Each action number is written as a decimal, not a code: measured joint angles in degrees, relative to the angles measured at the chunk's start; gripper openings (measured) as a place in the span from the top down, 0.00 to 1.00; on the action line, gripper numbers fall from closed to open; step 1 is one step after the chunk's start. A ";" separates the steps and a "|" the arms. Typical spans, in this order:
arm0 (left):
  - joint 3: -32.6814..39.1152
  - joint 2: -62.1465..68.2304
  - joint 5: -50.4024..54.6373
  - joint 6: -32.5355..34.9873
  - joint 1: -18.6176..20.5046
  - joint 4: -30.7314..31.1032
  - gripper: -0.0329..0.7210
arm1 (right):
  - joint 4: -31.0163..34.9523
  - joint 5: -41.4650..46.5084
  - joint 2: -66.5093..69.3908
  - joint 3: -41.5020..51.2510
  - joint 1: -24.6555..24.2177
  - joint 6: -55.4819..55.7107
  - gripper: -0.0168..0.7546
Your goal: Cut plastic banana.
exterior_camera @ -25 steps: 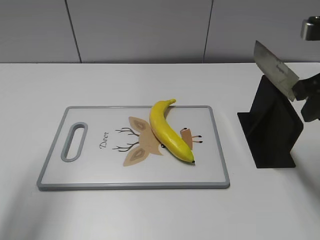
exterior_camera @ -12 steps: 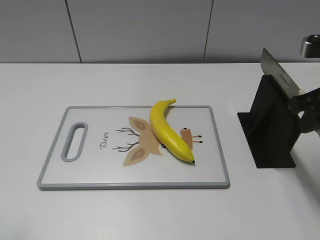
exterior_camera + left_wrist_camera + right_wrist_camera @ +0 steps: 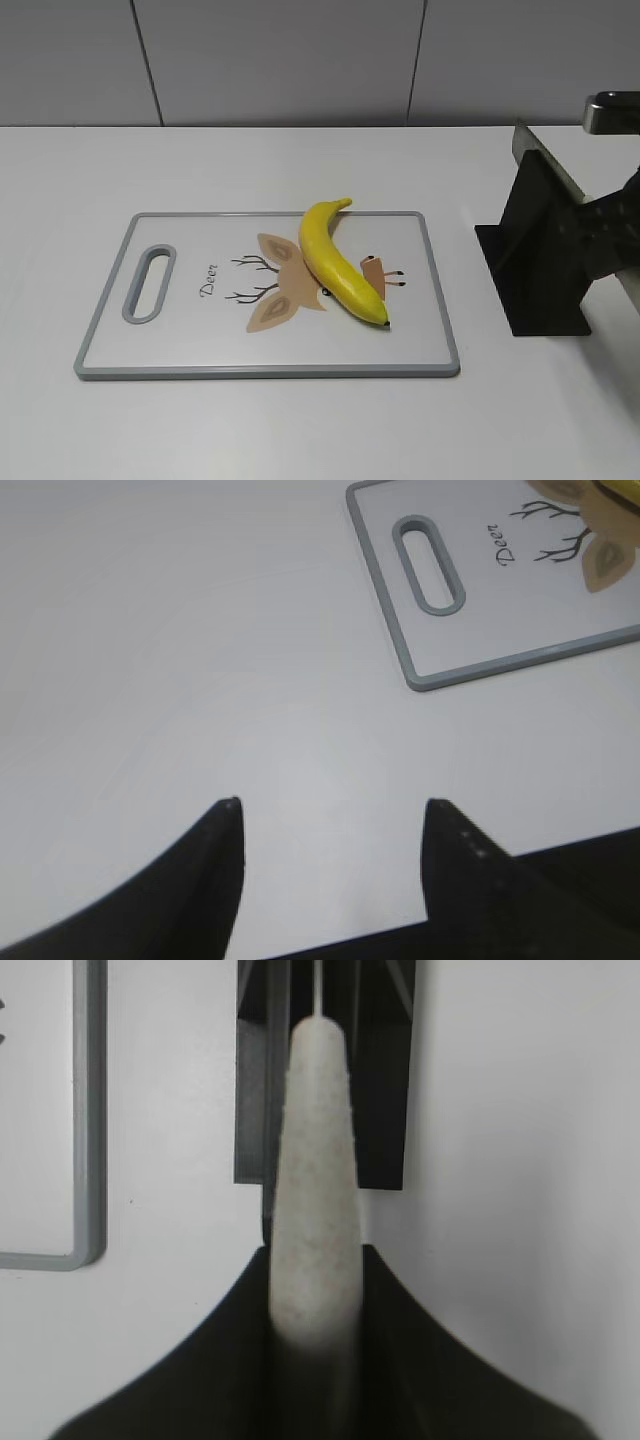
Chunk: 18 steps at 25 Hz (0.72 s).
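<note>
The plastic banana [image 3: 338, 262], whole, glossy yellow with a black tip, lies diagonally on the grey-rimmed cutting board [image 3: 110, 320]. My right gripper [image 3: 618, 245] is at the far right, shut on the knife's speckled grey handle [image 3: 318, 1190]. The blade [image 3: 548, 163] slants down along the top of the black knife block [image 3: 540, 265]. In the right wrist view my right gripper [image 3: 315, 1260] clamps the handle, which points at the block [image 3: 385, 1080]. My left gripper [image 3: 330, 805] is open and empty over bare table, near the board's handle end [image 3: 430, 565].
The board has a deer print and a slot handle [image 3: 148, 283] at its left. The board's corner shows in the right wrist view [image 3: 88, 1160]. A grey wall stands behind the white table [image 3: 300, 430].
My right gripper has moved down with the knife. The blade has sunk from above the block to along its top edge. Banana and board have not moved.
</note>
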 joint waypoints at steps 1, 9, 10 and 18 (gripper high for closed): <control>0.28 -2.50 0.44 0.00 0.00 0.04 0.23 | 0.05 0.06 0.11 0.00 0.00 0.00 0.75; 2.85 -11.99 1.33 -0.43 0.00 -1.89 0.25 | 0.18 -0.01 0.11 -0.12 0.05 0.00 0.75; 2.85 -11.99 1.33 -0.47 0.00 -2.27 0.25 | 0.18 0.22 0.11 -0.26 0.05 0.00 0.75; 2.85 -11.99 1.33 -1.62 0.00 -3.95 0.26 | -0.07 -3.16 0.14 -2.64 0.05 0.00 0.61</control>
